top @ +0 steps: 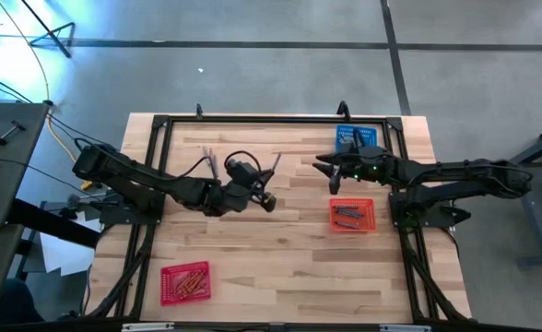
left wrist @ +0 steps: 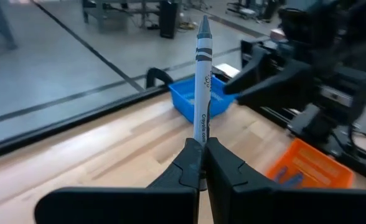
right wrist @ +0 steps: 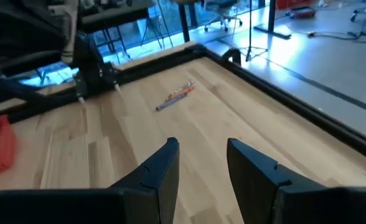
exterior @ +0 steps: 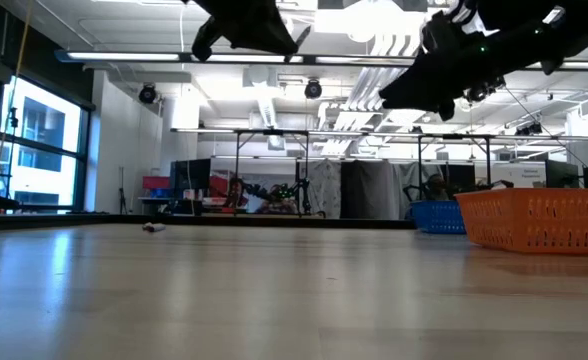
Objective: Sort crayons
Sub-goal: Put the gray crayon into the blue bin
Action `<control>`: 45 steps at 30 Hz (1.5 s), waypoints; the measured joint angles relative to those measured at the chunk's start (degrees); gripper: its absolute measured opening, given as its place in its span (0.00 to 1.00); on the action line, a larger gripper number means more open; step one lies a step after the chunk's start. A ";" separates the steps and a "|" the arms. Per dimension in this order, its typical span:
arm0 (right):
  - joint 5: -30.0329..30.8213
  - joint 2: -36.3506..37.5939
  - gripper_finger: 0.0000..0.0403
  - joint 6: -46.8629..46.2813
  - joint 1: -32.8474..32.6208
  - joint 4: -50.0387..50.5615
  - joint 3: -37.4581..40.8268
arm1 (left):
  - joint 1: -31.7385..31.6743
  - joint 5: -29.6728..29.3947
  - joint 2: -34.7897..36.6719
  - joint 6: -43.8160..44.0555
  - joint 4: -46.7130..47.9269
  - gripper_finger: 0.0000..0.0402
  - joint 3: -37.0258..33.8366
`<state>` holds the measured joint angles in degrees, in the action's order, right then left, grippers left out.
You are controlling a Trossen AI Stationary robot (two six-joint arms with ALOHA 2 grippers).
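Now the left gripper (left wrist: 203, 163), above mid-desk (top: 280, 258), is clenched on a grey crayon (left wrist: 203, 81), tip up. Carry it w/o tilting to the right gripper, hand it over. Right gripper (right wrist: 201, 165) hovers released nr orange basket (top: 353, 216).

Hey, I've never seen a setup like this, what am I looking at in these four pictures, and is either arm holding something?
Two dark robot arms work over a wooden table, sorting crayons. One picture looks straight down, one looks level across the tabletop, and two come from cameras on the wrists. The left end effector is shut on a grey crayon, seen best in its own wrist picture. The right end effector is open and empty, above the table near the blue basket. An orange-red basket sits beside the right arm, a red basket near the front edge. Three loose crayons lie on the wood.
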<state>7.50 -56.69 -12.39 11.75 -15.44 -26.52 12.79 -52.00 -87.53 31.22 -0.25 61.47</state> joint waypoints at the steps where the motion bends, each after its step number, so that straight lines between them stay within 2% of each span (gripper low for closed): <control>1: 0.23 0.00 0.32 -0.02 0.00 -0.72 0.00 | -0.02 -0.57 0.00 -0.13 -0.06 0.00 0.00; 7: 0.62 -1.42 0.32 -2.20 -0.42 -11.33 0.02 | -0.04 -1.08 -1.12 -3.31 0.24 0.00 -0.04; 15: -1.71 -7.14 0.32 -2.39 -3.07 -24.51 0.02 | -0.46 -2.25 -2.26 -8.68 -5.23 0.00 -0.01; 21: -1.96 -9.35 0.32 -3.20 -6.38 -26.23 0.02 | -0.41 -2.33 -2.32 -12.94 -9.92 0.00 -0.02; 30: -1.57 -10.92 0.32 -2.28 -11.24 -30.44 0.02 | 0.05 -2.23 -2.32 -13.00 -10.00 0.00 -0.02; 36: -1.83 -11.69 0.32 -1.49 -12.02 -32.85 0.02 | 0.35 -1.46 -2.41 -11.87 -10.95 0.00 -0.02; 45: -2.84 -11.67 0.32 0.93 -11.89 -35.15 0.02 | 0.79 -0.02 -8.42 -17.21 -25.30 0.00 0.02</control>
<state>4.67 -68.36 -11.46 -0.14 -50.58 -26.50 13.58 -52.02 -95.95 14.01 -25.56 61.49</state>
